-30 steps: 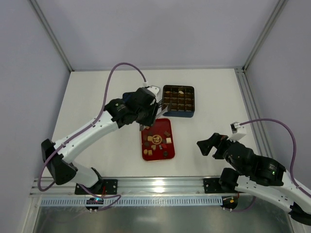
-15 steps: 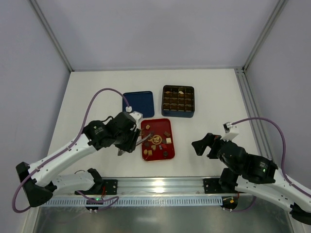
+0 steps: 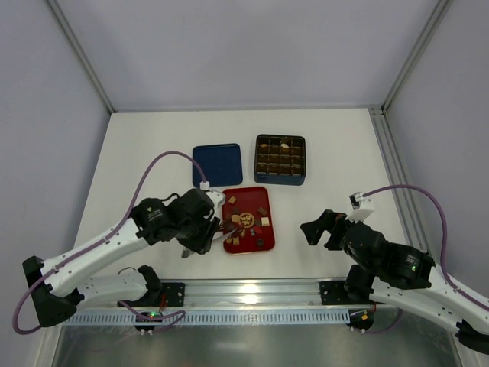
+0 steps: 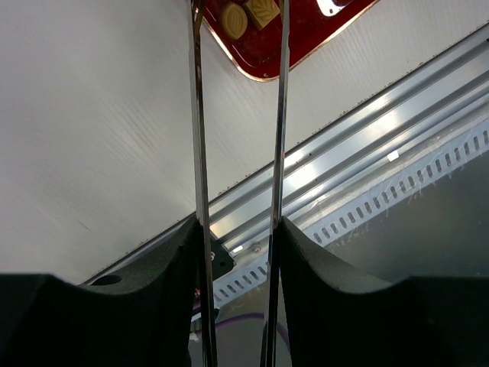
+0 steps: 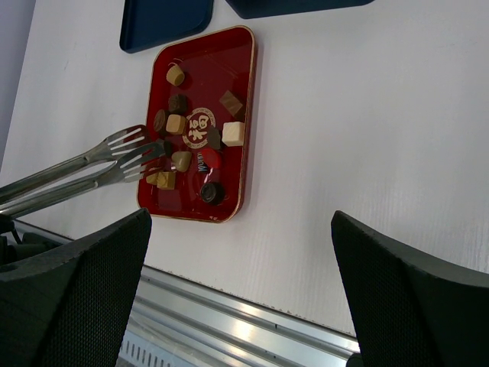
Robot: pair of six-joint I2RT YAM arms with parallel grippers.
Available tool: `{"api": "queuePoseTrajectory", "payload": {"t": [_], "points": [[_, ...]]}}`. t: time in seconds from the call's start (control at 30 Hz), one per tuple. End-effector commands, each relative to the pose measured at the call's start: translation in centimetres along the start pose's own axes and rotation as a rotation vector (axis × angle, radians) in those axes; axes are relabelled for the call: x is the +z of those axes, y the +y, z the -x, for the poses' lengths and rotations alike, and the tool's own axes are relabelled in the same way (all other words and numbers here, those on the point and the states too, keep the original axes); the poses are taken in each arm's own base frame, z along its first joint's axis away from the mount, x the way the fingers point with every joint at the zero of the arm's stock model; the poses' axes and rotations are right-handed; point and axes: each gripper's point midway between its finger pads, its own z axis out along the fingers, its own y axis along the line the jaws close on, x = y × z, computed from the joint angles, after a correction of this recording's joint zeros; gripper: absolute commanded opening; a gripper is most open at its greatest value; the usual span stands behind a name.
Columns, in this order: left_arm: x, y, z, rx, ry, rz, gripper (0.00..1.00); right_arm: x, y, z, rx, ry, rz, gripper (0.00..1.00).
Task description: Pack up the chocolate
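Observation:
Several small pieces of chocolate (image 3: pixel 246 220), dark brown, tan and cream, lie loose on the red tray (image 3: pixel 262 244). They also show in the right wrist view, for instance a cream square of chocolate (image 5: pixel 234 134). My left gripper (image 3: pixel 200 233) is shut on a pair of metal tongs (image 5: pixel 84 168). The tongs' forked tips reach over the tray's left edge (image 5: pixel 145 183), next to a dark piece, with nothing between them. In the left wrist view the two blades of the tongs (image 4: pixel 200 153) run up between my fingers. My right gripper (image 3: pixel 321 228) hangs open to the right of the tray, holding nothing.
A dark blue box (image 3: pixel 280 159) with a grid of brown cells stands behind the tray, with one light piece in its back row. Its blue lid (image 3: pixel 218 163) lies flat to the left. The aluminium rail (image 3: pixel 244 289) runs along the near table edge.
My left arm has pulled back from the box towards the near edge, bringing the tongs down to the tray's left side. The right gripper has shifted slightly left.

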Motion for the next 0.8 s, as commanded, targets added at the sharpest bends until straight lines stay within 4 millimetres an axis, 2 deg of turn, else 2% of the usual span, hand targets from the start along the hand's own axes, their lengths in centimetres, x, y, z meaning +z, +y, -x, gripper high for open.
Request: {"api": "queuePoseTrajectory", "payload": {"t": [0.0,0.77], "points": [[-0.1,-0.6,-0.7,0.002,0.021,-0.018,0.43,0.3,0.8,0.5,0.018,-0.022,0.017,1.00],[-0.2,-1.8,-1.2,0.057,0.060,-0.013,0.40,0.1,0.5,0.6,0.019,-0.027,0.013,1.00]]}}
